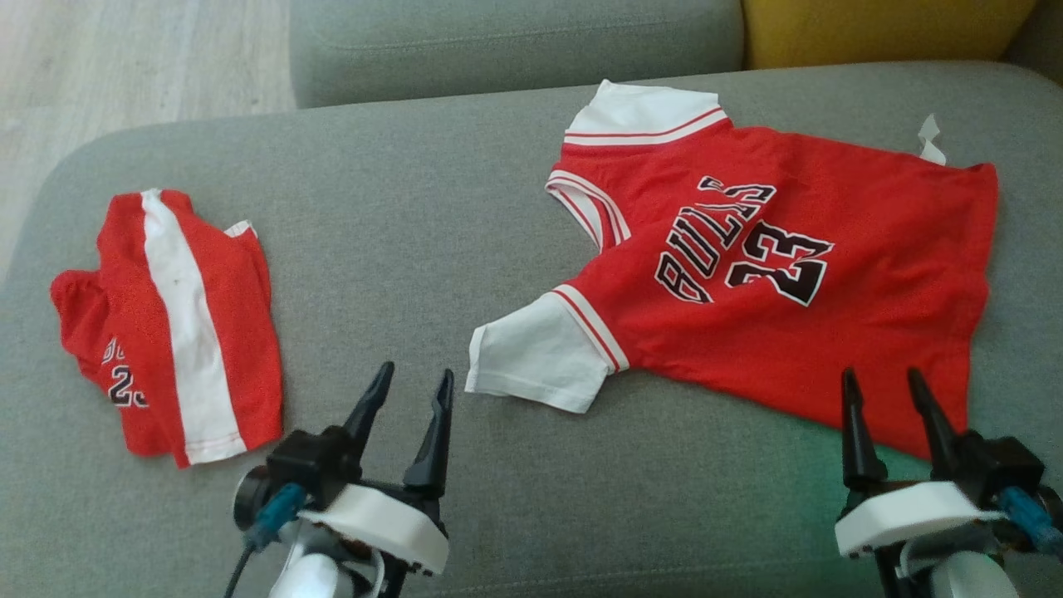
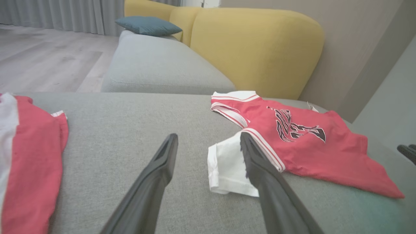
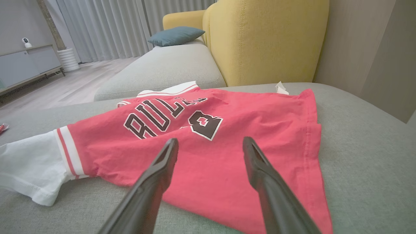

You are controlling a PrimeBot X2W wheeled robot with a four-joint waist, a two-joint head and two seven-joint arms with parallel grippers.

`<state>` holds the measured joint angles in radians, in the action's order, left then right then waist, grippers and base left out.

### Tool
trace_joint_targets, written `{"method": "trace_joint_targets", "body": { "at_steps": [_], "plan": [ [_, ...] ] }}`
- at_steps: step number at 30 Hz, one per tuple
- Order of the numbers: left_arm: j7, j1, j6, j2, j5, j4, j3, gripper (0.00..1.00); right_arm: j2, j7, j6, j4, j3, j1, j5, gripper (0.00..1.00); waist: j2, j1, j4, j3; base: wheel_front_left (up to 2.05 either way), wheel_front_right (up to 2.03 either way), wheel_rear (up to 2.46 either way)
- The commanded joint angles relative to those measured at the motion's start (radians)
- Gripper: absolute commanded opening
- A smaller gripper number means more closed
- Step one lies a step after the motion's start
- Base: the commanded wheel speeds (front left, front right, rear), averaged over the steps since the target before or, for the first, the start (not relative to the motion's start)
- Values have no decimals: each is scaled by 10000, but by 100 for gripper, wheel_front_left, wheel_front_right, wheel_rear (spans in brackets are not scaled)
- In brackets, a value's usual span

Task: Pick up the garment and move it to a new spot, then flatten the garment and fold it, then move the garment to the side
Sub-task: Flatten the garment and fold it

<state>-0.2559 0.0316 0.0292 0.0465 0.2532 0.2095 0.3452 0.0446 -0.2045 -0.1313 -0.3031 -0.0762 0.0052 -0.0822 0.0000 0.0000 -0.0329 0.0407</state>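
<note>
The garment [image 1: 772, 274] is a red jersey with white sleeves and black "BULLS 23" print, spread face up on the right half of the grey sofa seat [image 1: 432, 232]. My right gripper [image 1: 893, 378] is open, hovering over the jersey's near hem, and the jersey [image 3: 211, 146] lies under its fingers in the right wrist view. My left gripper [image 1: 415, 374] is open above bare seat, just left of the near white sleeve [image 1: 536, 357]. In the left wrist view the jersey [image 2: 302, 139] shows to the right of that gripper [image 2: 208, 139].
A second red garment with a white stripe [image 1: 178, 324] lies bunched at the seat's left end. A yellow backrest [image 1: 880, 29] and another grey cushion [image 1: 515, 46] stand beyond. Wooden floor [image 1: 124, 75] lies past the left edge.
</note>
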Motion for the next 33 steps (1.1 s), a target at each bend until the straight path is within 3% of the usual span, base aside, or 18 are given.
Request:
{"method": "trace_joint_targets", "body": {
  "at_steps": [1,11,25,26,27,28,33],
  "plan": [
    [-59,691,185,37,-131,108,-159,100,58,-163,6,322,217,-594,-56,100,0,0,-66,91,0,0,0],
    [92,1921,740,59,62,2527,361,100,57,-311,6,106,322,-842,-165,100,0,0,-493,503,0,0,0],
    [101,2956,874,108,229,4105,666,100,57,-441,6,-52,337,-1084,-195,100,0,0,-797,870,0,0,0],
    [110,2992,888,104,291,4174,698,95,57,-449,6,-68,330,-1095,-196,100,0,0,-808,883,0,0,0],
    [126,3026,903,100,361,4234,738,27,57,-456,6,-86,317,-1108,-195,100,0,0,-816,894,0,0,0],
    [130,3054,919,96,440,4271,785,0,57,-462,6,-102,300,-1120,-191,100,0,0,-822,901,0,0,0],
    [73,3087,972,87,835,4152,923,0,57,-487,6,-179,139,-1168,-157,100,0,0,-816,884,0,0,0]
  ]
}}
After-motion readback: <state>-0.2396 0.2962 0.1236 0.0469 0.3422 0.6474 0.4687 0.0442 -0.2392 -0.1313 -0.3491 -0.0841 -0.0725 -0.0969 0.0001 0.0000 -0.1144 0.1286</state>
